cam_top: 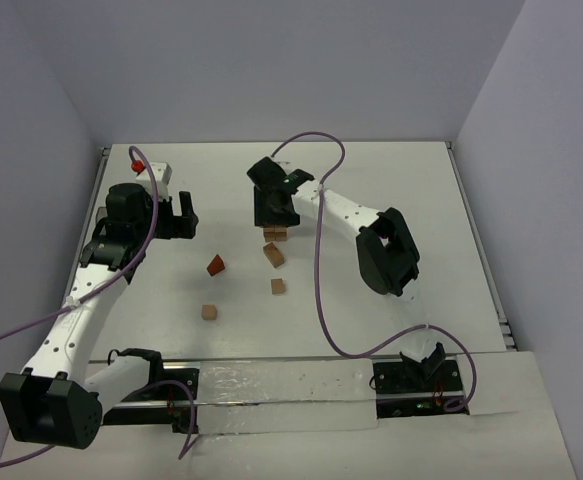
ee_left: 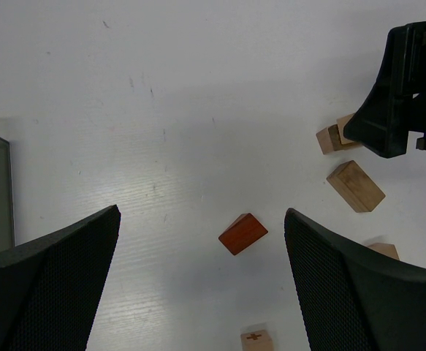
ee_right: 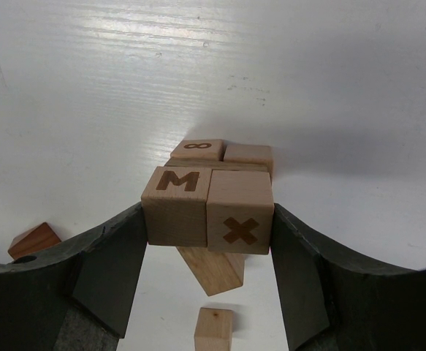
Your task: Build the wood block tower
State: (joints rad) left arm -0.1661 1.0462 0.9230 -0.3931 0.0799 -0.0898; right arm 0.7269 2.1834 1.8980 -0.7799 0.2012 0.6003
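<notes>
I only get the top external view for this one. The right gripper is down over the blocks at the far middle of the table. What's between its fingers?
Observer: In the right wrist view, the right gripper clamps a cube pair set side by side, one marked M, the other X. Its pads look pressed against their outer faces.
Operator: Is anything under them?
Observer: Yes, a lower layer. An infinity-sign cube and a plain cube show just beyond them. I can't tell whether the layers touch.
Operator: And the left arm?
Observer: In the left wrist view, the left gripper is wide open and holds nothing. The reddish wedge lies on the table below it.
</notes>
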